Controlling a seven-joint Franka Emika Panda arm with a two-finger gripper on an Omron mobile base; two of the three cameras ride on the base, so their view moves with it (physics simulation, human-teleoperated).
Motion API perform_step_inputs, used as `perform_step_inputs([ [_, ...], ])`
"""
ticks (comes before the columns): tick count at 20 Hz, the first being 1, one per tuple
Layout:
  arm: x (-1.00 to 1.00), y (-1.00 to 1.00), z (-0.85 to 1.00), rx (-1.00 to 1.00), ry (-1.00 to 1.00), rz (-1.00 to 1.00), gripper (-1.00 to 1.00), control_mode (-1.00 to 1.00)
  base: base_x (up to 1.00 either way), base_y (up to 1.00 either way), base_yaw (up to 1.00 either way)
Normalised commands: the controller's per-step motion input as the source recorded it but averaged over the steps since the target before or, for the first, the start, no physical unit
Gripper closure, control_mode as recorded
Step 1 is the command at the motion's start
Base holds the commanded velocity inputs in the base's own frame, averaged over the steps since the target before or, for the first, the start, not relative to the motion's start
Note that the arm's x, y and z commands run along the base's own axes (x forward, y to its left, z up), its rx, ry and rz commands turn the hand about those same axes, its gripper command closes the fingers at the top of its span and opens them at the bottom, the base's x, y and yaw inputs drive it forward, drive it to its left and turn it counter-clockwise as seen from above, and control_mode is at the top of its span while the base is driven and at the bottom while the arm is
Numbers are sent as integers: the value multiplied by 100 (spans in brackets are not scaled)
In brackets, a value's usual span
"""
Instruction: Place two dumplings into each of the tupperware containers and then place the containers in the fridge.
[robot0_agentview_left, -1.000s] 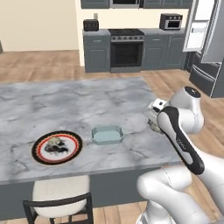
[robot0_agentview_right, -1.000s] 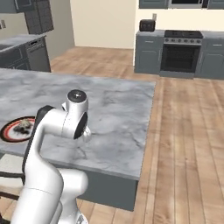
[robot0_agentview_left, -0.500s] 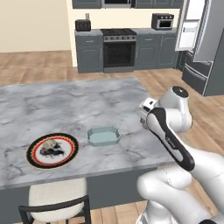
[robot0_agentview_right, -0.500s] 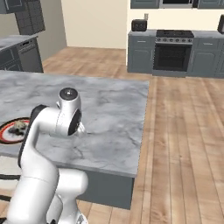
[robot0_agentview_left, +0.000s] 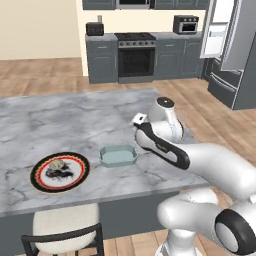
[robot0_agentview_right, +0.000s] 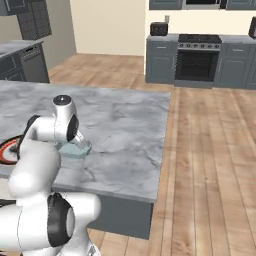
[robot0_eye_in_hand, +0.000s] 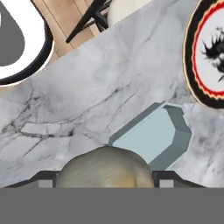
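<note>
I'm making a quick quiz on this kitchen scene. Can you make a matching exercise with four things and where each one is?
Things:
1. dumpling
2. tupperware container
3. red-and-black-rimmed plate
4. fridge

Places:
A. far side of the room, door open
B. marble counter, just left of the arm
C. between the pincer's fingertips
D. counter, left of the container

Pairs: 1-C, 2-B, 3-D, 4-A
</note>
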Motion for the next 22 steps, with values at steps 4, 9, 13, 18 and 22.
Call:
perform_step_inputs([
  [4, 55, 40, -52, -1, 0, 0, 100, -100, 0, 0, 0],
  [9, 47, 0, -65, 0, 1, 0, 100, -100, 0, 0, 0],
  [13, 6, 17, -63, 0, 0, 0, 100, -100, 0, 0, 0],
  [18, 11, 24, -50, -2, 0, 0, 100, -100, 0, 0, 0],
  [22, 56, 19, -28, -2, 3, 0, 100, -100, 0, 0, 0],
])
